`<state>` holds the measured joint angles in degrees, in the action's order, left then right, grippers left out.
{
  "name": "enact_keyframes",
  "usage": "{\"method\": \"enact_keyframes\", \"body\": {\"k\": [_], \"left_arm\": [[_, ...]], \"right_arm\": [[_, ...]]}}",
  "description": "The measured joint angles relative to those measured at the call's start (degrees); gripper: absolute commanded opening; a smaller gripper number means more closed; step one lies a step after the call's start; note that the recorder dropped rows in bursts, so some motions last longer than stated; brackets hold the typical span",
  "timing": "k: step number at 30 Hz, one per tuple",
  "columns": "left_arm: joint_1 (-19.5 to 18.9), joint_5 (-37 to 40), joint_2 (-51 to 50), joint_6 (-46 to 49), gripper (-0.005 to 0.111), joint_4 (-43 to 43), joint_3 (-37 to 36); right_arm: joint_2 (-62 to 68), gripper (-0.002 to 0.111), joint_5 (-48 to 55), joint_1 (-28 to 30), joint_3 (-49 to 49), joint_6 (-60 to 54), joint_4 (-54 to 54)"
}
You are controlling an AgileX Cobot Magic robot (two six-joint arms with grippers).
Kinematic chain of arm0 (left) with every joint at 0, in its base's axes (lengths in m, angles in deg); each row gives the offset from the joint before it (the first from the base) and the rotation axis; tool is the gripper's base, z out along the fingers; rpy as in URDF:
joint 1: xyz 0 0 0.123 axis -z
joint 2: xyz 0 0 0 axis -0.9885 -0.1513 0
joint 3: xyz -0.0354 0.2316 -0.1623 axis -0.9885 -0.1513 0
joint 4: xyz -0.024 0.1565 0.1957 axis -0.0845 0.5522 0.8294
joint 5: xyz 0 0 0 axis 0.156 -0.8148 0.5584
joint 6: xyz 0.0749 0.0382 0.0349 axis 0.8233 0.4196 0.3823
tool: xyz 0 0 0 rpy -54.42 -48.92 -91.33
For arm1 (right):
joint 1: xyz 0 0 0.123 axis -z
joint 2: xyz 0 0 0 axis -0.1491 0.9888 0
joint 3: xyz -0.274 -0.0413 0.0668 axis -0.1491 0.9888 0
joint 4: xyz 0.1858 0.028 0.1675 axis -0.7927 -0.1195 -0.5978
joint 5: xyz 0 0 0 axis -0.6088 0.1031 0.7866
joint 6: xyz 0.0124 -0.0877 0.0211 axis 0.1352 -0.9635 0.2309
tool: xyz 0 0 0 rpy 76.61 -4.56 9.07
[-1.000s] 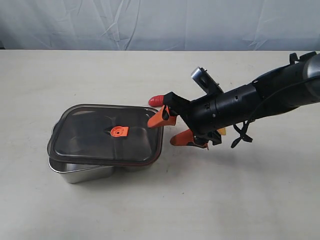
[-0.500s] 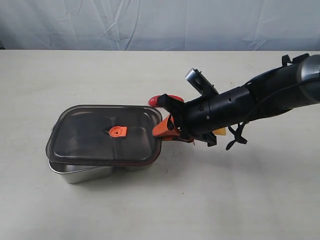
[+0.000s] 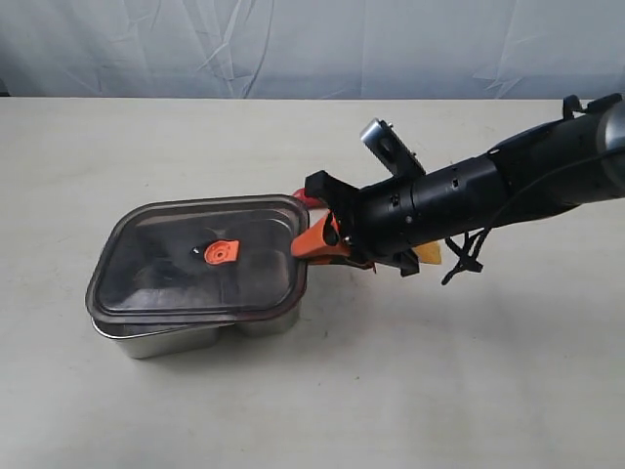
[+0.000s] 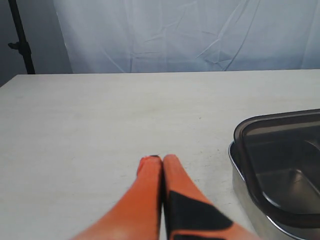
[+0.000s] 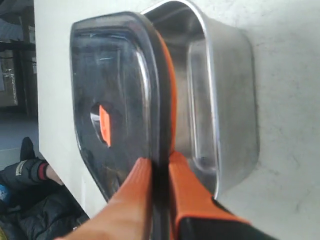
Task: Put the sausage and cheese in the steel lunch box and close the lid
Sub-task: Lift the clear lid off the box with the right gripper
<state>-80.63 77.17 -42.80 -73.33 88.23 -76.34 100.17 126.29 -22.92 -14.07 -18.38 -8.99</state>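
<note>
The dark translucent lid (image 3: 195,259) lies askew on the steel lunch box (image 3: 156,339), its right edge raised. My right gripper (image 3: 305,244) is shut on that right edge; in the right wrist view its orange fingers (image 5: 137,185) pinch the lid (image 5: 110,100) beside the lunch box (image 5: 235,115), whose compartment there holds nothing. Only a red tip of the sausage (image 3: 307,200) shows behind the gripper. A yellow sliver of the cheese (image 3: 431,256) peeks from under the right arm. My left gripper (image 4: 161,160) is shut on nothing above bare table, left of the lunch box (image 4: 250,195).
The right arm (image 3: 508,191) reaches in from the right, low over the table, and covers the sausage and cheese. A white cloth backdrop (image 3: 312,44) stands behind the table's far edge.
My right gripper has gone from open to shut on the lid's right edge. It has raised that edge and pushed the lid slightly left over the box.
</note>
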Motion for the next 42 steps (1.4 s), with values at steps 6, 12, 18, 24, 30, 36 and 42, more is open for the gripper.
{"method": "enact_keyframes", "body": {"k": [6,12,18,24,30,36,42], "left_arm": [[0.0,0.0,0.0,0.0,0.000,0.0,0.0],[0.0,0.0,0.0,0.0,0.000,0.0,0.0],[0.0,0.0,0.0,0.0,0.000,0.0,0.0],[0.0,0.0,0.0,0.0,0.000,0.0,0.0],[0.0,0.0,0.0,0.0,0.000,0.0,0.0],[0.0,0.0,0.0,0.0,0.000,0.0,0.0],[0.0,0.0,0.0,0.0,0.000,0.0,0.0]], "right_arm": [[-4.5,-0.001,0.3,0.0,0.0,-1.3,0.5],[-8.6,-0.001,0.4,0.0,0.0,-3.1,1.0],[-12.8,-0.001,0.3,0.0,0.0,-3.8,1.1],[-17.9,-0.001,0.3,0.0,0.0,-4.5,1.3],[-28.3,-0.001,-4.8,0.0,0.0,-6.8,11.1],[-40.9,-0.001,-11.5,0.0,0.0,8.8,46.7],[-47.6,-0.001,-0.8,0.0,0.0,33.5,92.2]]}}
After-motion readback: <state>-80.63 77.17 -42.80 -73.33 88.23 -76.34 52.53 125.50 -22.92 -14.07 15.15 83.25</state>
